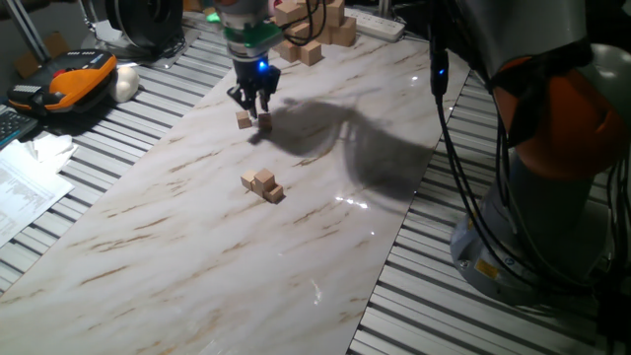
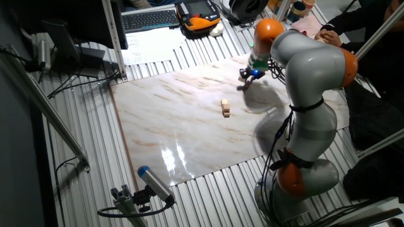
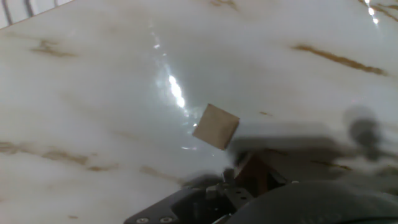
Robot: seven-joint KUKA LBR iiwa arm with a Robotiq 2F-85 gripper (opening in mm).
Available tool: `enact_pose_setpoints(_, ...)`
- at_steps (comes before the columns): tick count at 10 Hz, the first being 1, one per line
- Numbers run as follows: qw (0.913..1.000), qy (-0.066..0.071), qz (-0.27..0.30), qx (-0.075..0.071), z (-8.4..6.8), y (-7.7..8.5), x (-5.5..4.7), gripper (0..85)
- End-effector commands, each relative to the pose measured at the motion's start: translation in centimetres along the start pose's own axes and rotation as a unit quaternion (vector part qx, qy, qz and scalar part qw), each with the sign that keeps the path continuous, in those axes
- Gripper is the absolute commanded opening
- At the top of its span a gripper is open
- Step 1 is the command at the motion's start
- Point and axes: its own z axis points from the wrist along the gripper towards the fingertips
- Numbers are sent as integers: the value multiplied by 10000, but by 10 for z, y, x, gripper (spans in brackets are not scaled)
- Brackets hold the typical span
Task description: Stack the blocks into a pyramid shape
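Marble-patterned board (image 1: 177, 247) carries your blocks: a small cluster (image 1: 263, 185) sits near its middle, with two more (image 1: 244, 119) toward the far edge. Your gripper (image 1: 252, 99) hangs right over those two, one beside its fingertips, one at them. You cannot tell whether the fingers pinch it.

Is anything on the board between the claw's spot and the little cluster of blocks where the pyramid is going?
Nothing visible. The claw is down by two blocks, one at its fingertips. From there to the block cluster the marble board shows only bare surface. The larger wooden pile sits behind, off that path.
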Motion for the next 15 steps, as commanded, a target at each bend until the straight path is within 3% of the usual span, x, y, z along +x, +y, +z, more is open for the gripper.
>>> enact_pose_setpoints(1,9999,0,106,11,3,-7,-1,340)
enact_pose_setpoints(6,9965,27,825,-86,7,-4,-1,340)
enact_pose_setpoints(7,9960,13,886,-90,9,-5,-1,510)
enact_pose_setpoints(11,9930,-23,1176,-121,15,-5,2,510)
enact_pose_setpoints(12,9930,-30,1176,-120,18,-6,4,340)
enact_pose_setpoints(15,9921,-8,1244,-159,24,-5,8,340)
